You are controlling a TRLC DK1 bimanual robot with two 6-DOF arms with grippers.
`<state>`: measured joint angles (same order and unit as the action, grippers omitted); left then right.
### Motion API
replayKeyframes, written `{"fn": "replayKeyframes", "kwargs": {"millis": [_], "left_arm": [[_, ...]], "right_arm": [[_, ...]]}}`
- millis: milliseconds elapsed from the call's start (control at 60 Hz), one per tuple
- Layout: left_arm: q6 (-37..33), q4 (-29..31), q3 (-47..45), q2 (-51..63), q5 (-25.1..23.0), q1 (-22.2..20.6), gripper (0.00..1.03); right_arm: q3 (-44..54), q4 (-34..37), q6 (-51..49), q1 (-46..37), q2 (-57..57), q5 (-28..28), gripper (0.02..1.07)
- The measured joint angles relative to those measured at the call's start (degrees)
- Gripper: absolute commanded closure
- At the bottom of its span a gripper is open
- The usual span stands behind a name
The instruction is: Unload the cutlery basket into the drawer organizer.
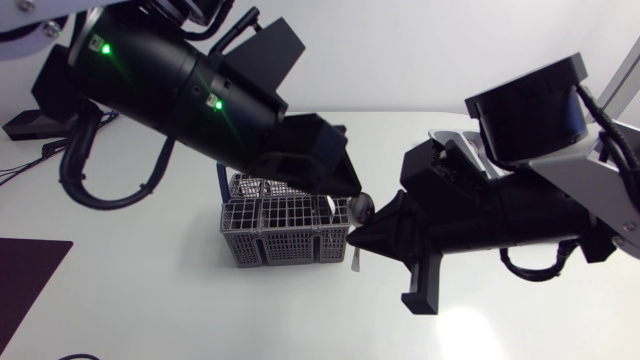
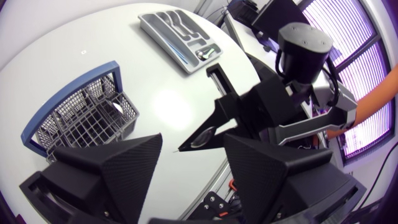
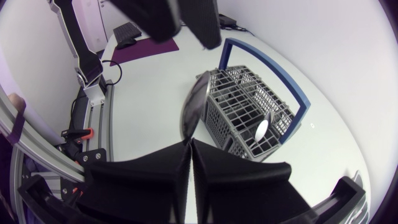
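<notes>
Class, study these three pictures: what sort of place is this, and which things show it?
Most likely a robotics lab bench, not a home kitchen: a left arm and a right arm hang over a plain white table that bears a cutlery basket and a drawer organizer.

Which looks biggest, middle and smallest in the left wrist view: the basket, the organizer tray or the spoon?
1. basket, but it is nearer the camera than the tray
2. organizer tray, farther off, so these two are unsure
3. spoon
</notes>
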<state>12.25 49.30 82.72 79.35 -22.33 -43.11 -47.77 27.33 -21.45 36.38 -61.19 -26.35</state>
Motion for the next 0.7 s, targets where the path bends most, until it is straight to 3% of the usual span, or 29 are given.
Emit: {"fn": "replayKeyframes", "kwargs": {"millis": [350, 600, 700], "left_arm": [[7.39, -4.02, 1.36, 2.95, 0.04, 6.25, 0.11], [9.22, -3.91, 3.1, 5.27, 0.46, 6.12, 0.11], [9.27, -2.34, 3.13, 7.23, 3.13, 5.25, 0.11]], "right_arm": [[3.5, 4.44, -4.46, -8.15, 2.73, -0.48, 1.01], [3.76, 7.26, -10.86, -19.91, 4.61, -2.32, 1.01], [3.76, 7.85, -14.23, -26.01, 4.68, -2.86, 1.01]]}}
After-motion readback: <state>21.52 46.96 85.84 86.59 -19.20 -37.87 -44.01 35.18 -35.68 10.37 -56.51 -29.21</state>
